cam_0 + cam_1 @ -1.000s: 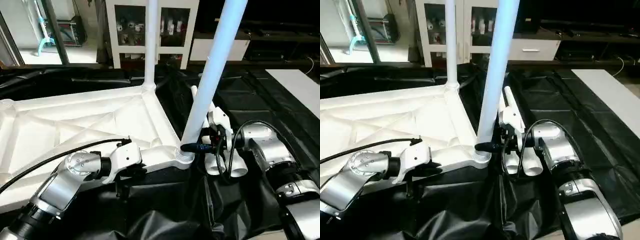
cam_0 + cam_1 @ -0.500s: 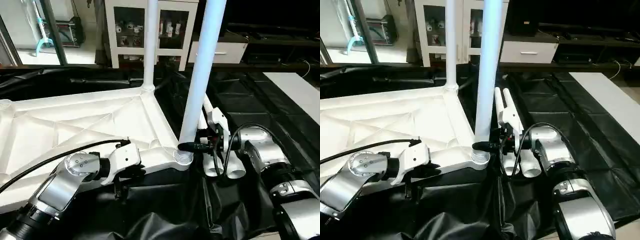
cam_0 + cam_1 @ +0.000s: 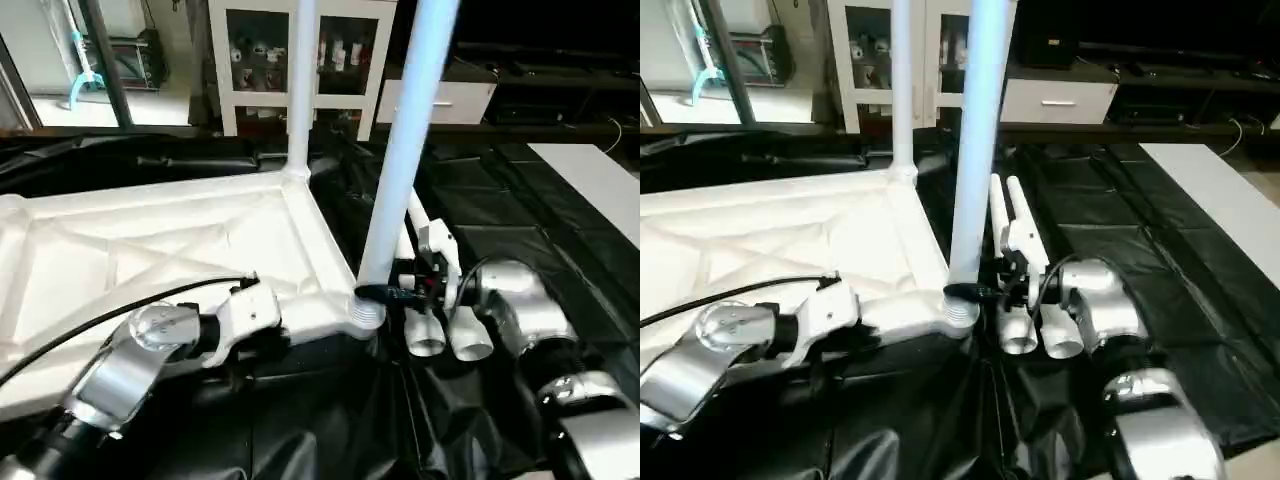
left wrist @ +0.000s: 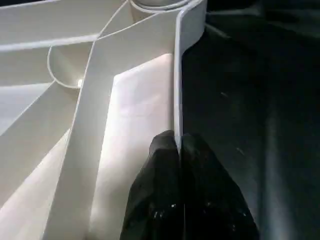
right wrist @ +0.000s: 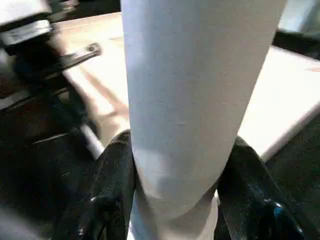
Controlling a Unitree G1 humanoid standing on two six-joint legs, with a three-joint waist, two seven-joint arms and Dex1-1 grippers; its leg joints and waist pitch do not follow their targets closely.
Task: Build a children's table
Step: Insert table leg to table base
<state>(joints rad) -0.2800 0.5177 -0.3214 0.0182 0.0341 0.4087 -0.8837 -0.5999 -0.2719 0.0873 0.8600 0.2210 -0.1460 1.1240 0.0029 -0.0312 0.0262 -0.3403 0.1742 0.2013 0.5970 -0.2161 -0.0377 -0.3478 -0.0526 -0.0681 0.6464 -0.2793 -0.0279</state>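
A: Straighter now — the near leg (image 3: 405, 160) leaned toward the robot's right a second ago and stands closer to upright in the tabletop (image 3: 180, 240) corner socket (image 3: 367, 310). Right gripper (image 5: 175, 165) hasn't let go, black fingers (image 5: 117, 180) clamped on both sides of it just above the socket.

B: Left side?

A: Left gripper (image 4: 178, 150) pinched shut on the thin tabletop rim, same as before. Far leg (image 3: 300, 90) seated in the far corner, two spare legs (image 3: 1025, 300) lying on the black sheet (image 3: 520, 230) beside the right gripper.

B: Anything hidden?

A: Both upright legs cut off at the top; tabletop's left end out of frame. No readable writing.
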